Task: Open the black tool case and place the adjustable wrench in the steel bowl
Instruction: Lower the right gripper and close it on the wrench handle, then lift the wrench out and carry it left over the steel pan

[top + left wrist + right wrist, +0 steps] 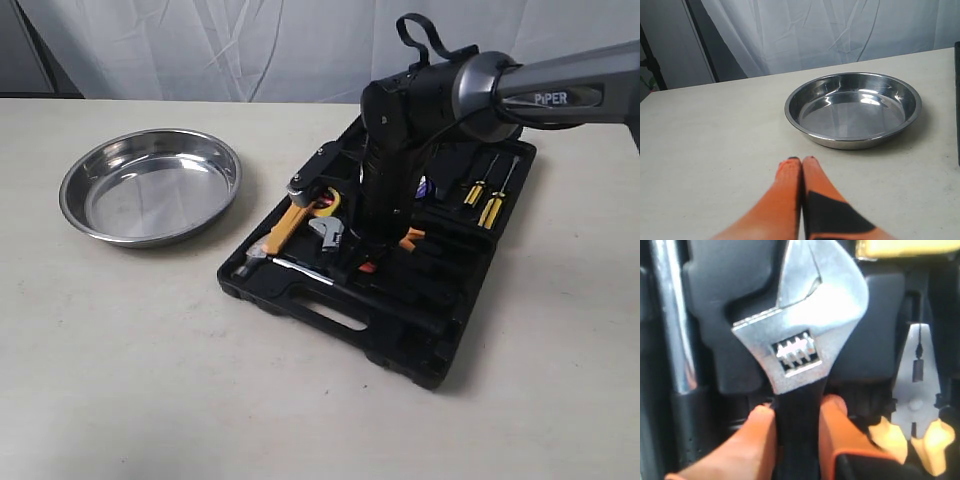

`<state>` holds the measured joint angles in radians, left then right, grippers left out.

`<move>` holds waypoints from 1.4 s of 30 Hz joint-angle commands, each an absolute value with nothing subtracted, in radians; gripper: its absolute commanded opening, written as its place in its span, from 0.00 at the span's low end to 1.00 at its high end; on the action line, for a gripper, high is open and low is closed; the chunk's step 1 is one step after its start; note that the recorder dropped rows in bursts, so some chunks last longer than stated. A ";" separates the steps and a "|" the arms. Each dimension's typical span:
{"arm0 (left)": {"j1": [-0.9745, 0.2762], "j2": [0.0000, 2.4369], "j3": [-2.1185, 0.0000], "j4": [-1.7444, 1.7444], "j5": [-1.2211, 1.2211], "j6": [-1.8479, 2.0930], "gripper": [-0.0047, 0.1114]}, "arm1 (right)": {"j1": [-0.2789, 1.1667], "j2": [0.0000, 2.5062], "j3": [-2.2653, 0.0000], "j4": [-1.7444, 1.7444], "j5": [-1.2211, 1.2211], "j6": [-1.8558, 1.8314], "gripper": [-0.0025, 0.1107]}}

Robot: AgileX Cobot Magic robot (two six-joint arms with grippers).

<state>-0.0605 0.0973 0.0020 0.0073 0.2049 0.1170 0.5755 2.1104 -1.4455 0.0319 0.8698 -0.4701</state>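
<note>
The black tool case [395, 335] lies open on the table, wider than the steel bowl [150, 187] to its left. The adjustable wrench [327, 230] rests among the tools, its silver head [800, 325] filling the right wrist view. My right gripper [385, 245] reaches straight down into the case. Its orange fingers [760, 422] press both sides of the wrench's black handle, so the right gripper [797, 407] is shut on it. My left gripper [801, 160] is shut and holds nothing, hovering over bare table in front of the bowl [853, 110]. It is out of the exterior view.
A yellow utility knife lies beside the wrench, toward the bowl. Pliers [917, 390] sit close on the other side of my right fingers, and a metal bar [672, 325] runs along the case. Yellow screwdrivers [488, 197] lie at the case's far right.
</note>
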 commanded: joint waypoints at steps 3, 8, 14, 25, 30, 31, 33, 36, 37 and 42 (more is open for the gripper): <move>-0.062 0.093 0.000 0.005 0.195 0.113 0.04 | 0.570 2.018 -1.452 0.026 0.904 -0.460 0.02; -0.062 0.093 0.000 0.005 0.195 0.113 0.04 | 0.570 1.997 -1.452 0.026 0.909 -0.460 0.02; -0.062 0.093 0.000 0.005 0.195 0.113 0.04 | 0.573 1.997 -1.463 0.030 0.852 -0.460 0.02; -0.062 0.093 0.000 0.005 0.195 0.113 0.04 | 0.665 2.073 -1.748 0.078 0.687 -0.460 0.02; -0.062 0.093 0.000 0.005 0.195 0.113 0.04 | 0.705 2.219 -1.970 0.166 0.701 -0.521 0.02; -0.062 0.093 0.000 0.005 0.195 0.113 0.04 | 0.711 2.250 -2.024 0.190 0.696 -0.537 0.02; -0.062 0.093 0.000 0.005 0.195 0.113 0.04 | 0.723 2.304 -2.095 0.220 0.678 -0.555 0.02; -0.062 0.093 0.000 0.005 0.195 0.113 0.04 | 0.741 2.375 -2.182 0.290 0.650 -0.594 0.02; -0.062 0.093 0.000 0.005 0.195 0.113 0.04 | 0.746 2.400 -2.206 0.315 0.621 -0.615 0.02; -0.062 0.093 0.000 0.005 0.195 0.113 0.04 | 0.763 2.455 -2.229 0.399 0.454 -0.622 0.02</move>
